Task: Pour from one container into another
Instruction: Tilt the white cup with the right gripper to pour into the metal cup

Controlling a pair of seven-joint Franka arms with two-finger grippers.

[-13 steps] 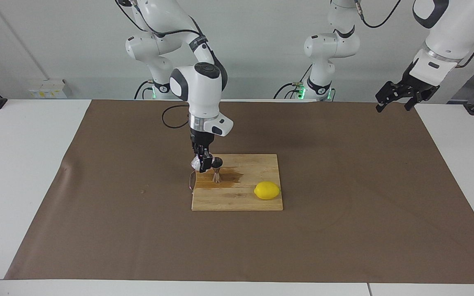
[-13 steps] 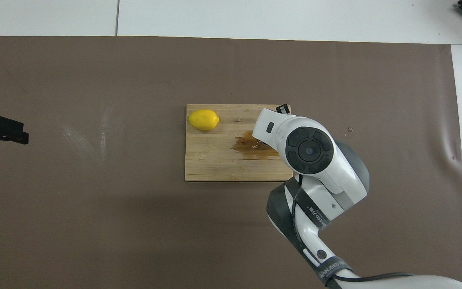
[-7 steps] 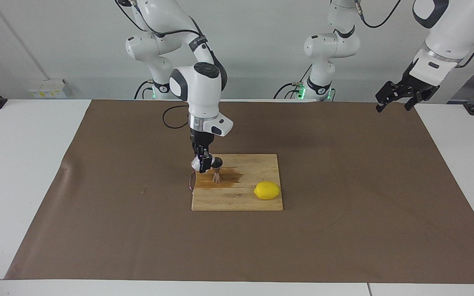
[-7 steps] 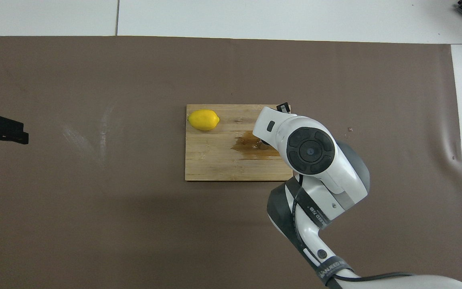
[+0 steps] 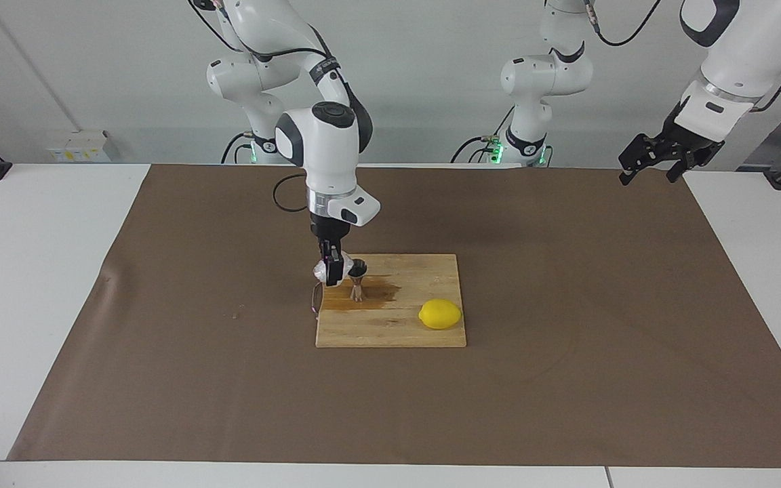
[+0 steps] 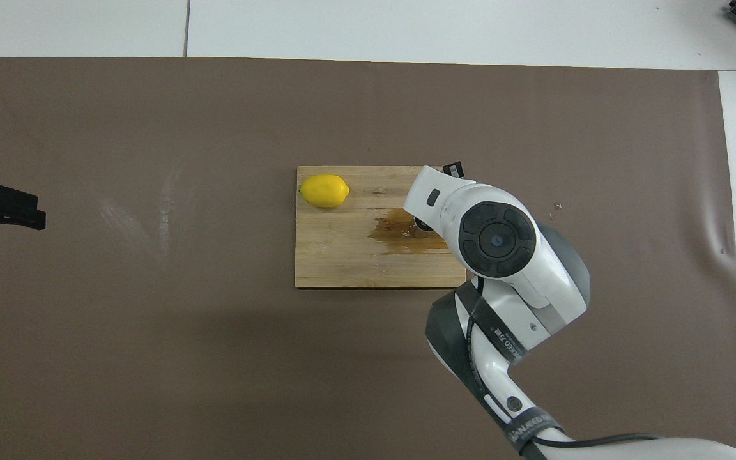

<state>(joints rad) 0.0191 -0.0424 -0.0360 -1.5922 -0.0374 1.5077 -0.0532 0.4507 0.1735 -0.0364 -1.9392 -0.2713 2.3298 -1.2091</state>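
My right gripper (image 5: 333, 268) is shut on the small clear glass cup (image 5: 322, 271). It holds the cup tilted just above the wooden cutting board (image 5: 390, 331), at the corner toward the right arm's end. The cup hangs right beside the top of the steel hourglass jigger (image 5: 357, 282), which stands upright on the board. A brown wet stain (image 5: 378, 293) spreads on the wood around the jigger's foot. In the overhead view the right arm's wrist covers the cup and nearly all of the jigger. My left gripper (image 5: 653, 163) waits open and raised over the left arm's end of the table.
A yellow lemon (image 5: 440, 314) lies on the cutting board (image 6: 342, 259) at the corner farthest from the robots, toward the left arm's end. A brown mat (image 5: 567, 379) covers the table under the board. The stain (image 6: 397, 231) and the lemon (image 6: 324, 190) both show from overhead.
The right arm's wrist has shifted slightly toward its own end of the table. The cup stays tilted beside the jigger's top. The left arm has not moved.
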